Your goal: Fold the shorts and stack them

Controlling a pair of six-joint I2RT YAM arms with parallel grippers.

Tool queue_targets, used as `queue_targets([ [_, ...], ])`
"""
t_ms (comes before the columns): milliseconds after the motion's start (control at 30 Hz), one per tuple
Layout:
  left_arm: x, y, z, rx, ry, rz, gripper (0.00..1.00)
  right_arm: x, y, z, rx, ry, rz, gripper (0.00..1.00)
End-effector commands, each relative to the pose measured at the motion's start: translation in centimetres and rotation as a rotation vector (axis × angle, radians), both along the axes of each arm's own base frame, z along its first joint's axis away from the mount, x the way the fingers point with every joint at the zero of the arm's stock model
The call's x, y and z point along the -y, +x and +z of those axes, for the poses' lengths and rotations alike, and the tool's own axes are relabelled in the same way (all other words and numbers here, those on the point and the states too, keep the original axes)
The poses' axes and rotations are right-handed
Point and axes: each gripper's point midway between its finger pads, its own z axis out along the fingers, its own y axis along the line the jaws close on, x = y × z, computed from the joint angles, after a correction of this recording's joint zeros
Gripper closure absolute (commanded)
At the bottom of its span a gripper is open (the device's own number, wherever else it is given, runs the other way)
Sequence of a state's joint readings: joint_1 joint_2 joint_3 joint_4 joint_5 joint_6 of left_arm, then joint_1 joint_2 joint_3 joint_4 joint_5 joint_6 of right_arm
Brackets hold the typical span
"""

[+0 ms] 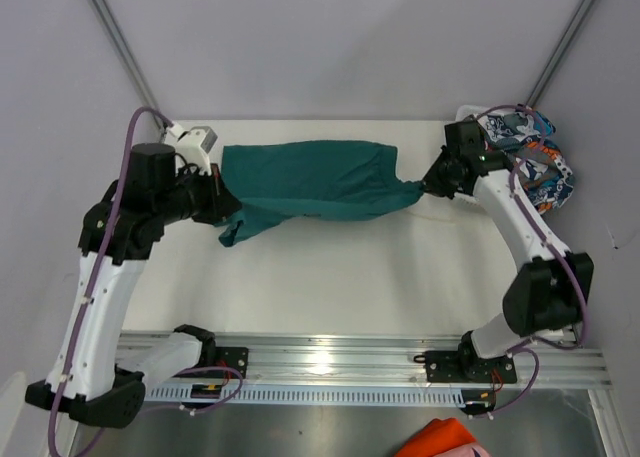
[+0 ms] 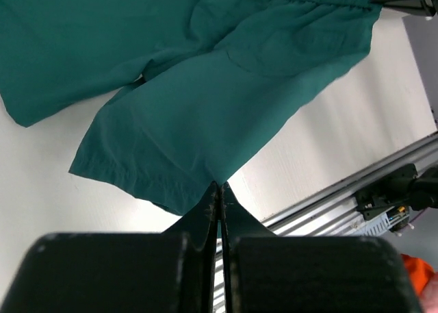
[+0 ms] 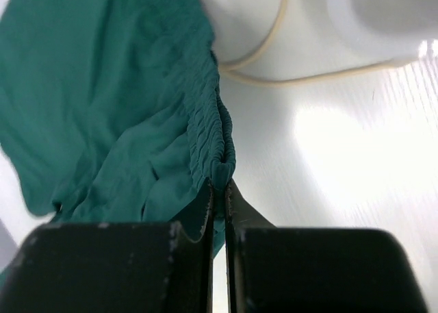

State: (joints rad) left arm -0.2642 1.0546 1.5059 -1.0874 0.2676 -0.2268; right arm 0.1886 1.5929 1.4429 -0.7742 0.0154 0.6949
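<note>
The left gripper point(image 2: 219, 190) is pinching the teal shorts point(image 1: 310, 182) by a hem point(image 2: 130, 179), the right gripper point(image 3: 217, 184) by the waistband point(image 3: 205, 107), stretching them between for folding.

no readable text, labels, brands or numbers anywhere

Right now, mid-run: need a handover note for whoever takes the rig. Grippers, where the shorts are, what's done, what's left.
Left gripper: shut on a leg hem of the teal shorts.
Right gripper: shut on their gathered waistband.
Teal shorts: held stretched between the two arms over the far half of the table, unfolded.
Printed shorts: bunched at the far right corner behind the right arm, not gripped.
Done: teal pair gripped at both ends.
Left: fold the teal pair, fold the printed pair, then stack them.
</note>
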Motion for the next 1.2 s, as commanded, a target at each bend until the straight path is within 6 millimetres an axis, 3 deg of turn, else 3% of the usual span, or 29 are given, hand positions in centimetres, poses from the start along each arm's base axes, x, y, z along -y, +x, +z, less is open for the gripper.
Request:
queue_targets([
  [0, 0.5, -2.5, 0.5, 0.003, -0.046, -0.056, 1.0, -0.7, -3.2, 4.1, 0.122, 0.006, 0.028, 1.0],
  [100, 0.4, -4.0, 0.4, 0.003, -0.058, -0.068, 1.0, -0.5, -6.4, 5.3, 0.158, 0.024, 0.022, 1.0],
  [200, 0.3, -4.6, 0.4, 0.014, -0.07, -0.066, 1.0, 0.3, -8.3, 6.5, 0.185, 0.025, 0.004, 1.0],
  [300, 0.5, -3.8, 0.1, 0.008, -0.065, -0.061, 1.0, 0.7, -8.5, 6.9, 0.188, 0.013, -0.006, 1.0],
  [400, 0.7, -2.3, 0.1, 0.021, -0.054, -0.058, 1.0, 1.1, -7.9, 5.9, 0.151, -0.007, -0.018, 1.0],
  [600, 0.7, 3.6, 0.2, 0.017, 0.027, -0.017, 1.0, 2.3, -6.0, 4.0, 0.087, -0.008, -0.092, 1.0],
  [667, 0.8, 5.1, 0.7, 0.024, 0.032, -0.009, 1.0, 3.0, -5.7, 3.7, 0.075, -0.026, -0.135, 1.0],
  [700, 0.8, 5.9, 1.9, 0.055, 0.027, -0.004, 1.0, 3.1, -5.6, 3.6, 0.07, -0.022, -0.164, 1.0],
  [767, 1.0, 7.6, 1.3, 0.034, 0.032, 0.002, 1.0, 3.4, -5.5, 3.2, 0.065, -0.024, -0.192, 1.0],
  [833, 1.2, 9.0, 2.2, 0.063, 0.023, 0.006, 1.0, 3.9, -5.2, 3.0, 0.066, -0.032, -0.233, 1.0],
  [967, 0.7, 12.9, 1.4, 0.045, 0.018, 0.047, 1.0, 4.6, -3.9, 1.7, 0.015, -0.056, -0.301, 1.0],
  [1033, 0.1, 14.4, 1.7, 0.05, 0.011, 0.074, 1.0, 5.2, -3.0, 2.1, 0.023, -0.06, -0.354, 1.0],
  [1067, 0.1, 15.5, 0.6, 0.021, 0.015, 0.08, 1.0, 5.1, -2.4, 1.7, 0.016, -0.056, -0.37, 1.0],
  [1167, -0.4, 17.6, 0.4, 0.029, 0.017, 0.102, 1.0, 5.6, -1.1, 1.8, 0.036, -0.036, -0.439, 1.0],
])
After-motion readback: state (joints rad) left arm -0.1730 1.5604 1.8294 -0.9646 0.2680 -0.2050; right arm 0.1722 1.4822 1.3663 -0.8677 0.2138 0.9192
